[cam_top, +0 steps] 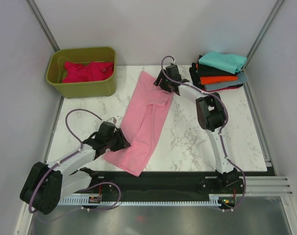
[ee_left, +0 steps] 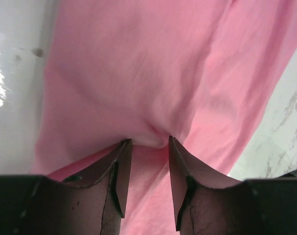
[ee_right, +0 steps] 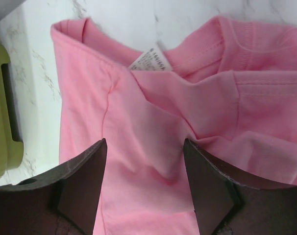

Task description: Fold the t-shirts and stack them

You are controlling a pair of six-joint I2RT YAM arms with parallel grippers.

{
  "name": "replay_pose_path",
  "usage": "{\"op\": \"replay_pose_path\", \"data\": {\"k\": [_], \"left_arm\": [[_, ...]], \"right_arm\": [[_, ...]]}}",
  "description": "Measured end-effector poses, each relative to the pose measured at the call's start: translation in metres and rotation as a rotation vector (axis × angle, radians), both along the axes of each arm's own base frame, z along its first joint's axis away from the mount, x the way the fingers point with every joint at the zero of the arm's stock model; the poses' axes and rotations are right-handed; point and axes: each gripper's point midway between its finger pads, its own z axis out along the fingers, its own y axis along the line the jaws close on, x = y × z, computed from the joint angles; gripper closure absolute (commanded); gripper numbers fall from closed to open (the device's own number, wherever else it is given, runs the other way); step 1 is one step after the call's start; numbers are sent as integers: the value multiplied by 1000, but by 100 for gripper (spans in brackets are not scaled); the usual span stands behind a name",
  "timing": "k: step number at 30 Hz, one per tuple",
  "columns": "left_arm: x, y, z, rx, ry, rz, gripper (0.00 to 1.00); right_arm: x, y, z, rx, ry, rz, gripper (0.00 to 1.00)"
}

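A light pink t-shirt (cam_top: 148, 122), folded into a long strip, lies diagonally across the marble table. My left gripper (cam_top: 125, 142) is at its near left edge. In the left wrist view its jaws (ee_left: 148, 140) are part open over a puckered fold of pink cloth (ee_left: 138, 73). My right gripper (cam_top: 160, 82) is over the far collar end. It stands open (ee_right: 144, 141), fingertips resting on the cloth (ee_right: 138, 107) just below the neck label (ee_right: 146, 61). A crimson t-shirt (cam_top: 85, 72) lies in the tub. Folded t-shirts are stacked at the back right, teal (cam_top: 222, 60) on top.
The olive-green tub (cam_top: 80, 88) stands at the back left, and its wall shows in the right wrist view (ee_right: 1, 112). The stack holds black (cam_top: 207, 71), orange (cam_top: 217, 78) and grey-blue (cam_top: 227, 84) shirts. Grey walls enclose the table on three sides.
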Motion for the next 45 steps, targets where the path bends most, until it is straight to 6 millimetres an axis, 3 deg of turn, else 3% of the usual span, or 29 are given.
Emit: {"op": "replay_pose_path", "data": {"k": [6,12,24,27,31,34,37,41,45], "left_arm": [[-19,-35,4,-83,39,-51,57],[-38,-63,6,-127,87,-93,57],[-29,-96,37,-193,53,-117,56],[-25,-99,60,-205,6,-121,55],[-8,-96,114,-211,-142,-107,53],[-1,-84,152,-209,-259,-87,51],[-4,-65,169,-193,-330,-52,49],[-12,-40,173,-168,-377,-6,48],[-19,-17,159,-104,-371,40,44]], "right_arm": [[39,18,3,24,-86,40,26],[54,27,5,36,-136,78,24],[65,38,9,33,-243,207,21],[63,39,10,22,-256,250,16],[58,32,20,-44,-273,276,10],[53,21,49,-104,-298,273,7],[46,12,99,-137,-359,265,2],[25,-2,177,-148,-446,248,2],[-26,-23,222,-143,-456,228,2]]}}
